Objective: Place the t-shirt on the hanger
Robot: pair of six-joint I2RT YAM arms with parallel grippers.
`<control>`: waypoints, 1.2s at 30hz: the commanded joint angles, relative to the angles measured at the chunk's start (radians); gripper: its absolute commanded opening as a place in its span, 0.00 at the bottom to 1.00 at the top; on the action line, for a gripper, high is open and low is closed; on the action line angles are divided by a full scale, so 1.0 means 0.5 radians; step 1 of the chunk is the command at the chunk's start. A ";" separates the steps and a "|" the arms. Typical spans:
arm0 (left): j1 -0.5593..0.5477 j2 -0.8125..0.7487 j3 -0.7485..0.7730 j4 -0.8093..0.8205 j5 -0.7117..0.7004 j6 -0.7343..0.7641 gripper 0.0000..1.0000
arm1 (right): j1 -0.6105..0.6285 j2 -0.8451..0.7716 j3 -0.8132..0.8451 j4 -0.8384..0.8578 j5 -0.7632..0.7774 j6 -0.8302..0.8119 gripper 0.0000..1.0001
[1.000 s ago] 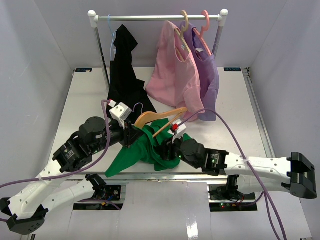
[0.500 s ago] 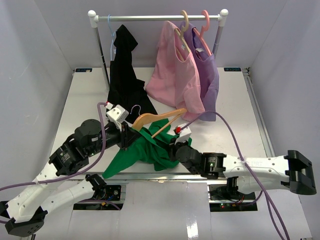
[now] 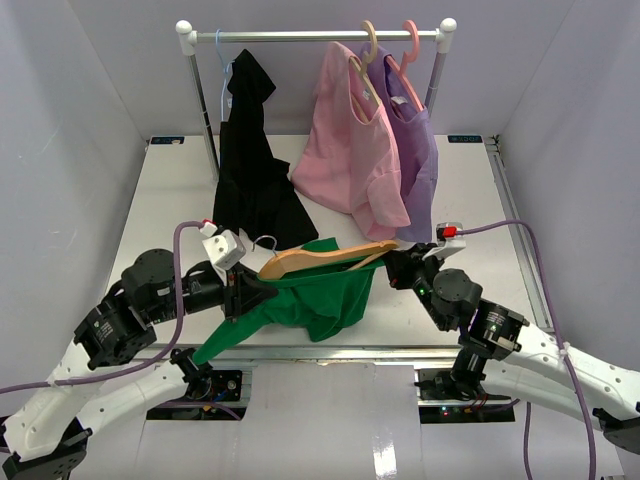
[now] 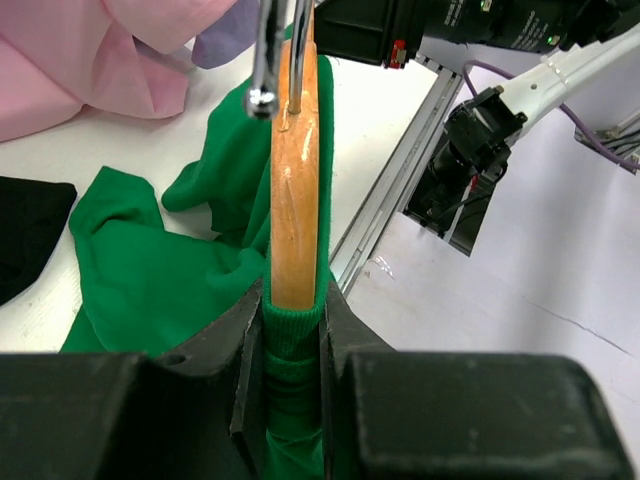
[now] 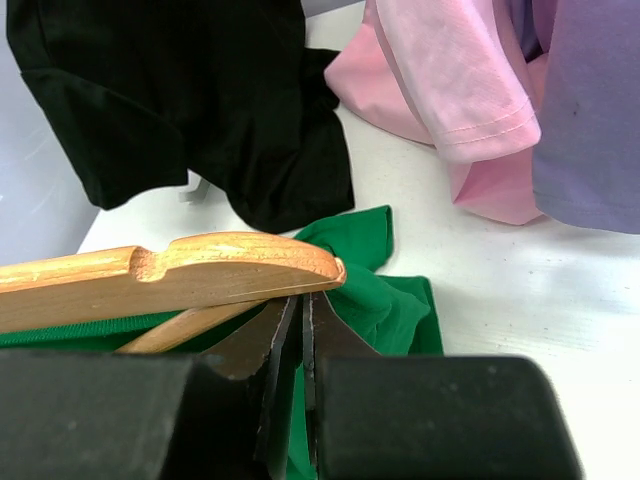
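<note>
Here, my left gripper (image 4: 293,318) pinches the hanger (image 4: 296,190) by its end, sheathed in the t-shirt (image 4: 150,270), at lower centre of frame. My right gripper (image 5: 300,312) has jaws pressed together under the bare far tip; whether they hold cloth I cannot tell. One shoulder appears dressed; the other remains.
</note>
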 commanded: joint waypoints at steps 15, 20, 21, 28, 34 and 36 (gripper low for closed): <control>0.001 0.034 0.244 -0.197 0.072 0.207 0.00 | -0.411 -0.046 -0.003 -0.215 -0.009 -0.150 0.08; 0.000 0.041 0.239 -0.269 0.040 0.282 0.00 | -0.557 -0.056 0.067 -0.230 -0.120 -0.224 0.08; 0.001 0.044 0.237 -0.274 0.033 0.288 0.00 | -0.592 -0.044 0.094 -0.246 -0.150 -0.235 0.08; 0.000 0.127 0.247 -0.376 -0.065 0.453 0.00 | -0.810 0.052 0.252 -0.338 -0.355 -0.326 0.08; 0.001 0.096 0.246 -0.376 0.008 0.518 0.00 | -0.999 0.104 0.295 -0.361 -0.542 -0.365 0.08; 0.000 0.089 0.252 -0.393 0.008 0.527 0.00 | -1.060 0.131 0.308 -0.362 -0.610 -0.380 0.08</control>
